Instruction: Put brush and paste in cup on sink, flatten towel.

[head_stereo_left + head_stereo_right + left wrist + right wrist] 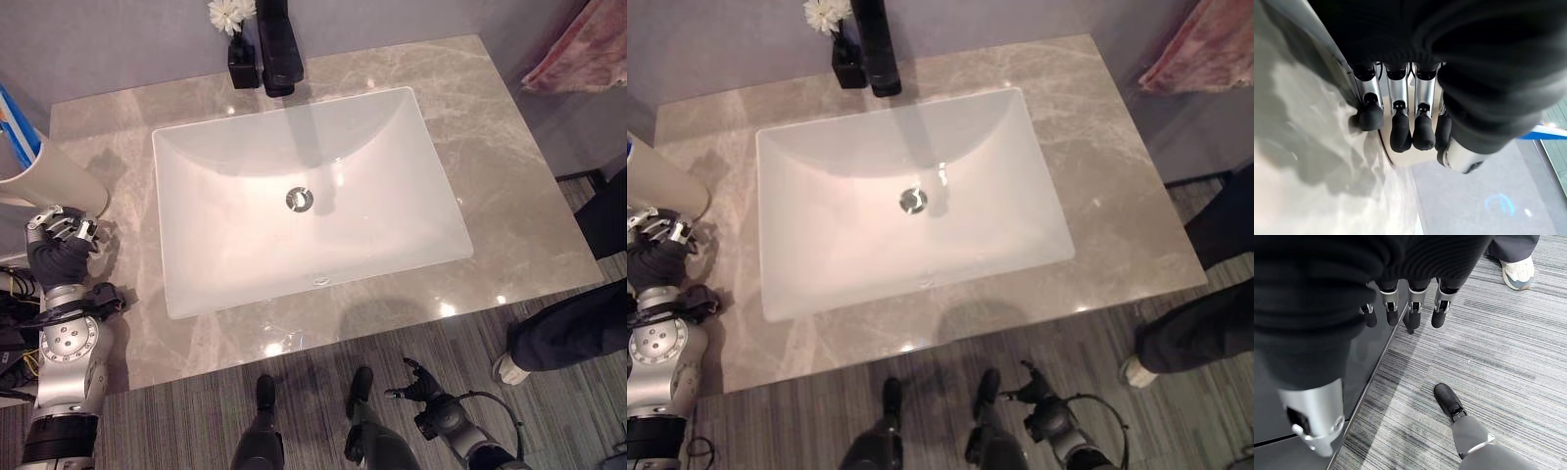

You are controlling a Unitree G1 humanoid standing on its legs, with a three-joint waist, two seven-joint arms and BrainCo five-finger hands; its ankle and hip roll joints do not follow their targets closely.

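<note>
- The desk (470,127) is a grey marble counter with a white rectangular sink (216,264) sunk into its middle and a drain (300,199) at the basin's centre.
- A black faucet (277,49) stands at the far edge behind the sink, with a small black vase holding a white flower (231,14) just beside it.
- A pale cup (44,181) stands at the desk's left edge, tilted in the head views, with a blue and white item (17,127) sticking out of its top; whether that is the brush or the paste cannot be told.
- The left robot hand (61,245) sits at the left edge just near the cup's base, its fingers (1400,132) curled in a loose row with nothing gripped between them.
- The right robot hand (416,382) hangs below the desk's front edge over the striped floor (1508,357), its fingers relaxed and apart, holding nothing.
- A pink patterned towel (578,49) hangs bunched by the wall past the desk's far right corner.
- A person's leg and pale shoe (509,370) stand on the floor off the right edge.
</note>
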